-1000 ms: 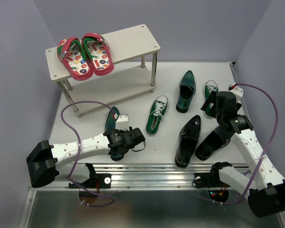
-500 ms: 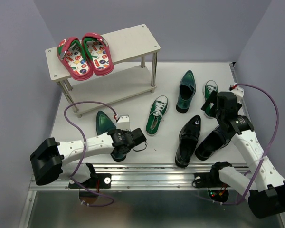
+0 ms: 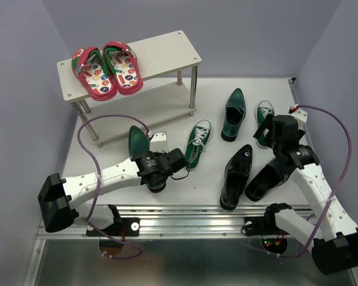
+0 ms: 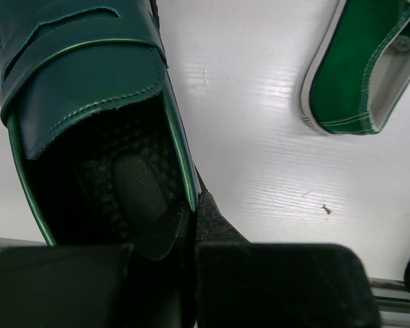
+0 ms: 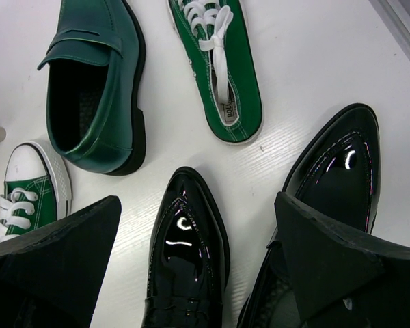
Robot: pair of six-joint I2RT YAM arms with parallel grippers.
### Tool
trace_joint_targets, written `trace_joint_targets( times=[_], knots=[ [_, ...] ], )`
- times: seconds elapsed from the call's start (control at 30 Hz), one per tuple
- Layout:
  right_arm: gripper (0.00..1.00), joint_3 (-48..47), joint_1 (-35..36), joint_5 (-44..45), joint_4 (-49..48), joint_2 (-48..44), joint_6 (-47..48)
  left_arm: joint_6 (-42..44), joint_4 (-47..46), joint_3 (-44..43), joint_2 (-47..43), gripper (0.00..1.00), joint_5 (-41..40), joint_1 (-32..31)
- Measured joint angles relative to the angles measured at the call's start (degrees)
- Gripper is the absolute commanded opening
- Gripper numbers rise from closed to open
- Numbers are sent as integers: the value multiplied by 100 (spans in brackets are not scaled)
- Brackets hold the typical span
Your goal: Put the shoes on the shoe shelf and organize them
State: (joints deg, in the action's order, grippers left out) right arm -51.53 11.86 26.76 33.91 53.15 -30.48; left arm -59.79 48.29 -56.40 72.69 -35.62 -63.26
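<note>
The step in hand appeared to be carrying the first shoe to the rack: the left gripper (image 4: pixel 191 225) had its jaws closed on the side wall at the heel of one glossy dark teal dress shoe (image 3: pixel 136 143), with one jaw down inside the opening and the other against the outside. That shoe hung over the near left of the white bench (image 3: pixel 250 89), toe aimed toward the small two-tier shoe shelf with off-white boards and thin silver legs (image 3: pixel 167 50); its sole was off the bench. The next move probably called for carrying it over to a free stretch of board, since a pair of red flip-flops with patterned insoles (image 3: pixel 107 68) filled the left end of the top tier. The thin wall grip might let the long toe swing. The right gripper (image 5: pixel 197 205) hung with jaws spread wide and empty above the two glossy black pointed dress shoes (image 5: pixel 188 260). The second teal shoe (image 3: pixel 232 113) lay mid-bench, one green canvas sneaker with white laces (image 3: pixel 197 143) just beside the held shoe and its mate (image 5: pixel 219 61) at the far right. None of these shoes was on the shelf, so the task seemed barely begun.
</note>
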Motion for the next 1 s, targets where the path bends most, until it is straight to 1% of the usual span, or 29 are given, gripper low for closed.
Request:
trace_joint_targets(
  times=[0.1, 0.23, 0.43, 0.57, 0.73, 0.83, 1.0],
  knots=[
    [100, 0, 0, 33, 0, -7, 2, 87, 118, -369, 2, 0, -50, 0],
    [100, 0, 0, 72, 0, -33, 4, 190, 278, -603, 4, 0, -166, 0],
    [100, 0, 0, 76, 0, -33, 2, 933, 210, -643, 2, 0, -437, 175],
    [100, 0, 0, 68, -2, -33, 0, 1596, -96, -643, -57, 0, -546, 590],
    [100, 0, 0, -17, -9, -31, -90, 2562, -820, -538, -444, 0, -544, 1416],
    [100, 0, 0, -107, -46, -24, -131, 3034, -1196, -450, -649, 0, -544, 1768],
    [100, 0, 0, -192, -138, 20, -173, 3683, -1792, -332, -643, 0, -452, 2146]
  ],
)
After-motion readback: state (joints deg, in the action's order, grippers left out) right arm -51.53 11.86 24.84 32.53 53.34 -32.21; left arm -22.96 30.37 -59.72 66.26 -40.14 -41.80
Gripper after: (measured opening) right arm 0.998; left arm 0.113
